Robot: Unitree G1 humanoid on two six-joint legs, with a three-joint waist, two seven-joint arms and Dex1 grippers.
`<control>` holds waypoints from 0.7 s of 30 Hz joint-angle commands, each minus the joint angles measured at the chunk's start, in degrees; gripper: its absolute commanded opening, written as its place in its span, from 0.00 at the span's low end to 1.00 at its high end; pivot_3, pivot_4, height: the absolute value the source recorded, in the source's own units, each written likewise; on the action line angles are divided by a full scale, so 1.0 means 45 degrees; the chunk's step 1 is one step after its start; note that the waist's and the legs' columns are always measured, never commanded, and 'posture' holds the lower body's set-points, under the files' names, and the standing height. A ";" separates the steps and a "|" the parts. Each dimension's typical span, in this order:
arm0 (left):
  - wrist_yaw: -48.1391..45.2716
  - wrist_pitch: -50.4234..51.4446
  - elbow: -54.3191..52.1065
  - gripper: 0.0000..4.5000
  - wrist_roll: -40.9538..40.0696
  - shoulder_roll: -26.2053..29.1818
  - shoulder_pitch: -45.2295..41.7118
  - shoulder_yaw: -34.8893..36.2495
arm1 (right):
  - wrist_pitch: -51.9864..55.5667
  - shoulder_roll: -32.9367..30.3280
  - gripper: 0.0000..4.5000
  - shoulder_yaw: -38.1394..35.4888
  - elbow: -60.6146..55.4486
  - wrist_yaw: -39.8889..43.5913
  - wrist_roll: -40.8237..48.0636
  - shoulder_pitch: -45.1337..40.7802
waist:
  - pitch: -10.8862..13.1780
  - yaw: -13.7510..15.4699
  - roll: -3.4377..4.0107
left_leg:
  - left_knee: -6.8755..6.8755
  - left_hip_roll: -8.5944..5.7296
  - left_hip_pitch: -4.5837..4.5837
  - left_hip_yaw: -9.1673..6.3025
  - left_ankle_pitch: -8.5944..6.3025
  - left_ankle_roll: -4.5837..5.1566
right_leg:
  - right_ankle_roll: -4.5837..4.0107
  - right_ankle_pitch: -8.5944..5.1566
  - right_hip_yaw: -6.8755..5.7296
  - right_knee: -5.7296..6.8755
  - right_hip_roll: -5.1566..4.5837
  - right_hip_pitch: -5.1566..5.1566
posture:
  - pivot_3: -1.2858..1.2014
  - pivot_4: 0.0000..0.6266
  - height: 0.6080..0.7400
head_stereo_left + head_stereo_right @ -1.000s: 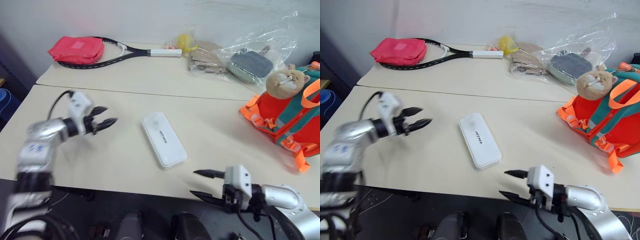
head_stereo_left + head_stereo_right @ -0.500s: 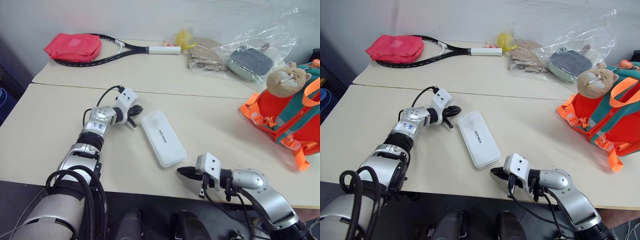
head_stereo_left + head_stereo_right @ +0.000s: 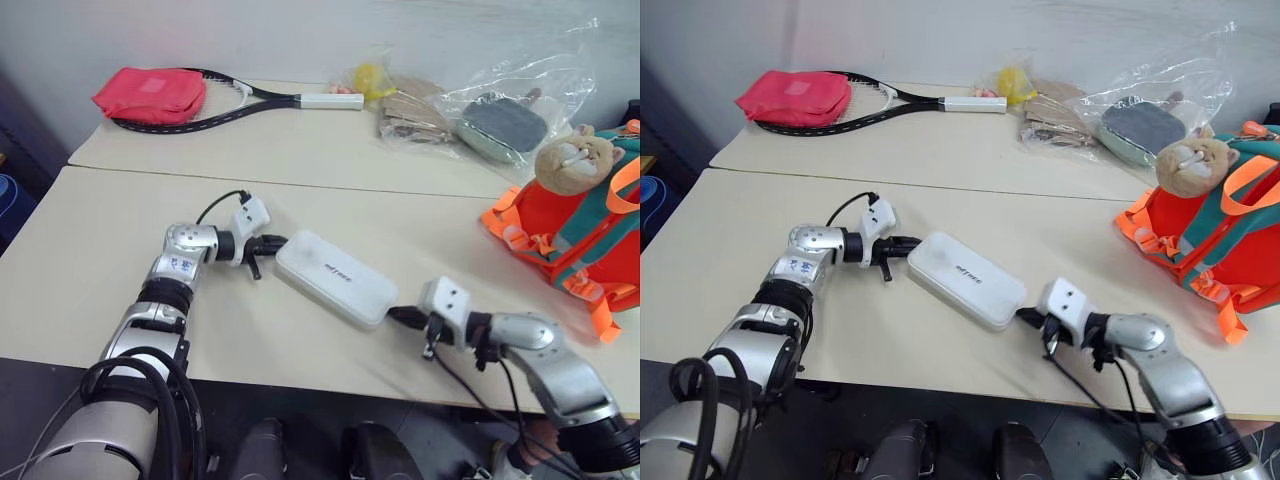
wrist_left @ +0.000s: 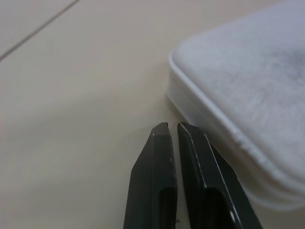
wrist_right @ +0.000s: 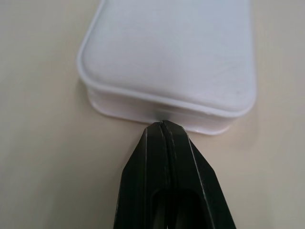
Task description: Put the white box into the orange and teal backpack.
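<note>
On desk (image 3: 300,150), centre: white box (image 3: 335,277), flat, lying slantwise. Left gripper (image 3: 275,241) at one end, right gripper (image 3: 400,316) tip against the other, jaws of both pressed together, empty. Backpack (image 3: 580,235) well apart, right edge.

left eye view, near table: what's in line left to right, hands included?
left hand (shut) → white box → right hand (shut) → orange and teal backpack
</note>
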 commanded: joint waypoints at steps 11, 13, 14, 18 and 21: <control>0.0137 0.6226 -1.1571 0.07 -0.1579 0.1365 0.5510 0.0121 | -0.1624 -0.0333 0.00 -0.0217 0.1685 0.0810 -0.0520 -0.1123 | -0.0004 -0.0159 0.0012 | -0.0001 0.0007 0.0004 -0.0004 0.0006 0.0000 | 0.0000 0.0000 0.0016 0.0021 0.0001 0.0004 | 0.52 0.24 1.00; 0.0398 0.7034 -1.2454 0.07 -0.1623 0.1589 0.6016 0.0187 | -0.1877 -0.0427 0.00 -0.0151 0.2039 0.0842 -0.0763 -0.1275 | -0.0003 -0.0187 0.0013 | -0.0007 0.0006 0.0008 -0.0004 0.0006 0.0003 | -0.0001 0.0000 0.0020 0.0020 0.0001 0.0005 | 0.52 0.24 1.00; 0.0609 0.7493 -1.2823 0.07 -0.1574 0.1788 0.6325 0.0263 | -0.2073 -0.0513 0.00 -0.0115 0.2233 0.0895 -0.0943 -0.1344 | -0.0003 -0.0202 0.0013 | -0.0015 0.0003 0.0008 -0.0004 0.0006 0.0003 | -0.0001 0.0000 0.0021 0.0017 0.0000 0.0004 | 0.52 0.24 1.00; 0.1040 0.8563 -1.3610 0.07 -0.1630 0.3150 0.8024 0.1128 | -0.2690 -0.0860 0.00 -0.0333 0.2870 0.0979 -0.1331 -0.1333 | -0.0007 -0.0384 0.0024 | -0.0031 0.0008 0.0014 -0.0005 0.0007 0.0002 | -0.0001 -0.0001 0.0022 0.0009 0.0002 0.0005 | 0.52 0.24 1.00; 0.0682 0.8506 -1.3686 0.07 -0.1889 0.4242 0.9167 0.1594 | -0.2741 -0.1049 0.00 -0.0469 0.3012 0.1026 -0.1300 -0.1247 | -0.0015 -0.0437 0.0038 | -0.0054 0.0016 0.0057 0.0000 0.0008 -0.0001 | -0.0006 -0.0003 0.0028 -0.0001 0.0005 0.0031 | 0.52 0.24 1.00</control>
